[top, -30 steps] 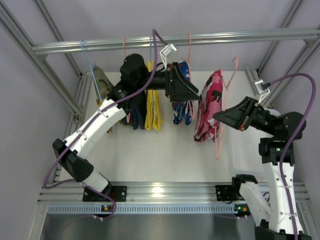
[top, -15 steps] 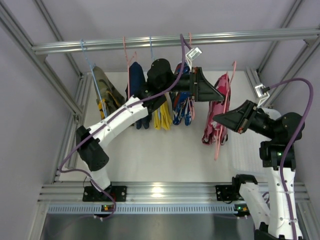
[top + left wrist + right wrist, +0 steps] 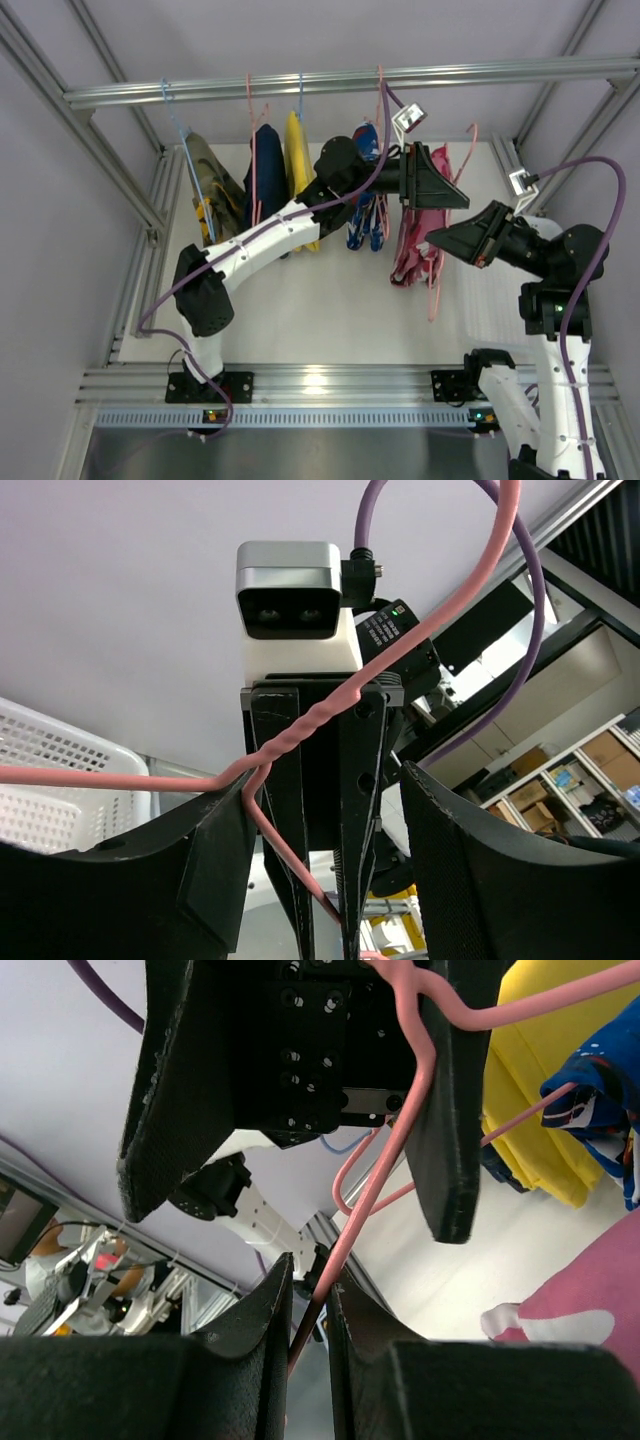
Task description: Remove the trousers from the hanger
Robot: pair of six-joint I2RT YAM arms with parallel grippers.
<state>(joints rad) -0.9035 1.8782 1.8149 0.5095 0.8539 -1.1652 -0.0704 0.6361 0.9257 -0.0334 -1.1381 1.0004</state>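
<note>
Rail [image 3: 350,78] ran across at 12 o'clock. Garments [image 3: 262,170] hung under it in a row, 10 to 1 o'clock. Rightmost trousers [image 3: 412,250] sat on the hanger [image 3: 436,290], second trousers [image 3: 366,215] just at their 9 o'clock. Left gripper [image 3: 458,200] straddled that hanger. Right gripper [image 3: 433,237], at its 6 o'clock, pinched the wire. Basket [image 3: 495,300] lay at 3 o'clock.

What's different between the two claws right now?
The left gripper is wide open around the pink hanger; the right gripper is shut on its wire. The left arm stretches far across; the right arm is bent near its base. Both meet at that hanger, facing each other.
</note>
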